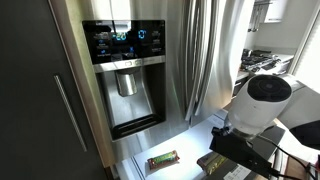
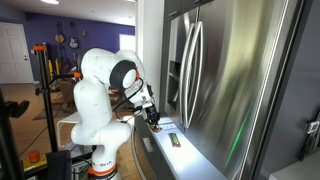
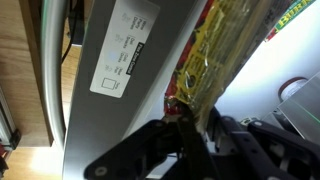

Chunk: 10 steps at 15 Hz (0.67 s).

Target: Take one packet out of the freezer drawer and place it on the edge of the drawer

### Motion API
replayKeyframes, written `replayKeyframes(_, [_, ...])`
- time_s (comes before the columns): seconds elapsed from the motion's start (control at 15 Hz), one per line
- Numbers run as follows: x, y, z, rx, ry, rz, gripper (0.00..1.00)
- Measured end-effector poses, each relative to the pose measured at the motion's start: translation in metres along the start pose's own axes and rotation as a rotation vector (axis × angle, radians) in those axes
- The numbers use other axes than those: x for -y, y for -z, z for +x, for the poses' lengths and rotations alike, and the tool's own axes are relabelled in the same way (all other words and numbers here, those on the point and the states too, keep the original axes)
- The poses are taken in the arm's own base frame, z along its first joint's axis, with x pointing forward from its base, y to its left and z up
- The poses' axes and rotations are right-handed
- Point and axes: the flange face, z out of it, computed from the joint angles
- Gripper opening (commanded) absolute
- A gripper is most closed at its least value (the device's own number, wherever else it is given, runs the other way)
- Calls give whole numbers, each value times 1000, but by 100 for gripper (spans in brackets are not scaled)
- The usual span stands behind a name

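In the wrist view my gripper (image 3: 192, 122) is shut on the lower end of the packet (image 3: 212, 55), an olive-yellow oblong with dark mottled print and a red end. The packet hangs over the line where the freezer drawer's pale inside (image 3: 262, 85) meets the drawer's grey edge (image 3: 100, 130), which carries a white label. In both exterior views the gripper (image 1: 225, 160) (image 2: 152, 116) sits low over the open drawer (image 2: 160, 150) below the fridge doors. The held packet is partly visible there.
A brighter green packet with a red band (image 1: 162, 159) (image 2: 175, 139) lies flat in the drawer area. The black water dispenser (image 1: 125, 75) is above it. The steel fridge doors (image 2: 230, 80) stand close by. Wood floor (image 3: 25, 80) lies beyond the drawer front.
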Motion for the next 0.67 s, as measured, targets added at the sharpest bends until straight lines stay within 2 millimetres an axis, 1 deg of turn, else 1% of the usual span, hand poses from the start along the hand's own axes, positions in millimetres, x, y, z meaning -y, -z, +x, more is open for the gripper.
replayKeyframes(0.2, [0, 0, 0, 0, 0, 0, 18])
replayKeyframes(0.27, [0, 0, 0, 0, 0, 0, 5])
replayKeyframes(0.47, [-2, 2, 0, 1, -4, -11, 5])
replayKeyframes(0.67, [-11, 1, 4, -41, -29, -57, 5])
